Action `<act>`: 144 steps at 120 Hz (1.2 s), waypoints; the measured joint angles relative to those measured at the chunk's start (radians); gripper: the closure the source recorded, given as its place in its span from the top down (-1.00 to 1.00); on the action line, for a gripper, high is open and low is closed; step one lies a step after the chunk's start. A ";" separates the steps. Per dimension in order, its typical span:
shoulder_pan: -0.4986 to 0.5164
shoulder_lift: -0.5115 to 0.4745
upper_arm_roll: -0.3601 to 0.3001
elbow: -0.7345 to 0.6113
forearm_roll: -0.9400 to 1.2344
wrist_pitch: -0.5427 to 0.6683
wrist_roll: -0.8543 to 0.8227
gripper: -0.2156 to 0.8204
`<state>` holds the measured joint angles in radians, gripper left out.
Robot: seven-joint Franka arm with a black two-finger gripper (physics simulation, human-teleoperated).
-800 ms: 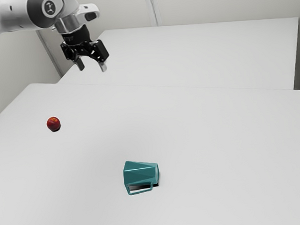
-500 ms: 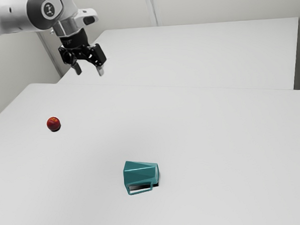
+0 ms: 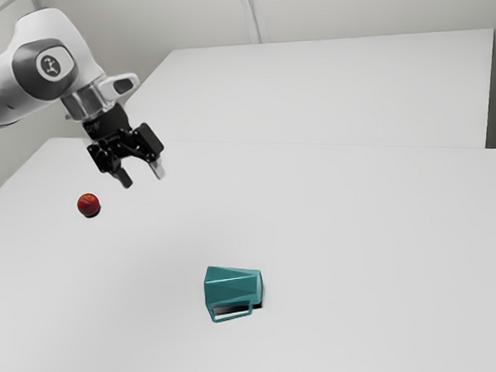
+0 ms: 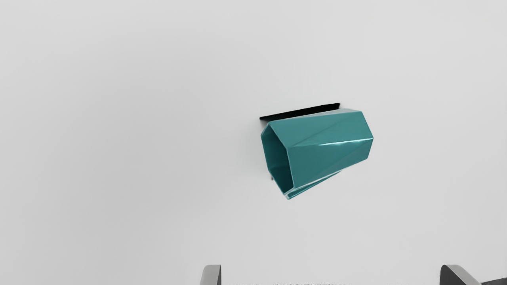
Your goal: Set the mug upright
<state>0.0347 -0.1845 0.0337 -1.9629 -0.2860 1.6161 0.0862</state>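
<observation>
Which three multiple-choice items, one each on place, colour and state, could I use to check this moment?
1. Where is the small red round thing in the exterior view?
A) toward the view's left from the mug
B) toward the view's right from the mug
C) inside the mug

2. What colour is the mug?
A) yellow
B) teal
C) red

3. How is the mug resting on the table?
A) upright
B) upside down
C) on its side

1: A, the exterior view has it nearer its left edge than the mug.
2: B, both views show teal walls.
3: C, its mouth faces sideways in the wrist view, not up or down.
</observation>
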 joint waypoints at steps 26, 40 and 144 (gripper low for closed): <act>0.058 -0.043 0.000 -0.201 -0.152 0.095 0.126 0.58; 0.069 -0.070 -0.001 -0.298 -0.228 0.153 0.196 0.58; 0.080 0.088 -0.003 -0.579 -0.744 0.321 0.686 0.58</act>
<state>0.1150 -0.0964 0.0307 -2.5421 -1.0302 1.9367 0.7726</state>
